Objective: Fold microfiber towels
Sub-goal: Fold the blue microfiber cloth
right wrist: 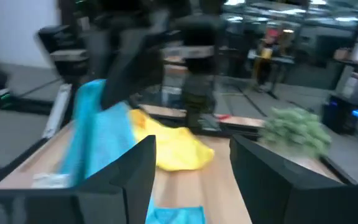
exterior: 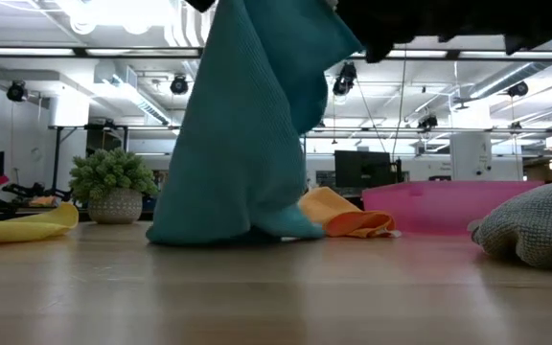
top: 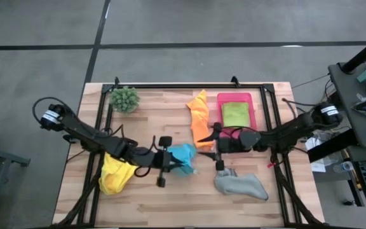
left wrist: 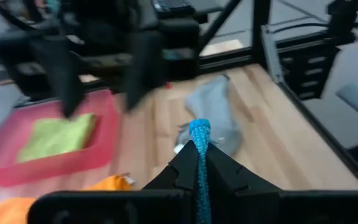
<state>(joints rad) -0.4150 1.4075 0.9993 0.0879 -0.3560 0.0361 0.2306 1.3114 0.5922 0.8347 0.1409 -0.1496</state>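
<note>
the left gripper (top: pixel 170 164) sits near the middle of the table (top: pixel 170 203), its fingers pinched tight on the blue towel (top: pixel 184 156). in the left wrist view a thin edge of that towel (left wrist: pixel 199 149) stands clamped between the two dark fingers (left wrist: pixel 179 171). from the low view the blue towel (exterior: pixel 247 125) hangs down in a long drape from above, its lower end resting bunched on the tabletop.

the right gripper (top: pixel 218 147) is just beside the blue towel on the far side from the left gripper, fingers spread apart and holding nothing; in the right wrist view its two fingers (right wrist: pixel 135 168) stand wide with the blue towel (right wrist: pixel 101 134) ahead of them and a strip of blue showing low between them.

the yellow towel (top: pixel 115 175) lies crumpled under the left arm near the table's left edge. the orange towel (top: pixel 199 117) is heaped beside the pink tray (top: pixel 251 108), and the lime green towel (top: pixel 235 114) lies folded flat inside that tray. the grey towel (top: pixel 240 185) lies rumpled toward the front of the table, near the right gripper. a spiky green plant (top: pixel 125 99) stands at the back left corner
</note>
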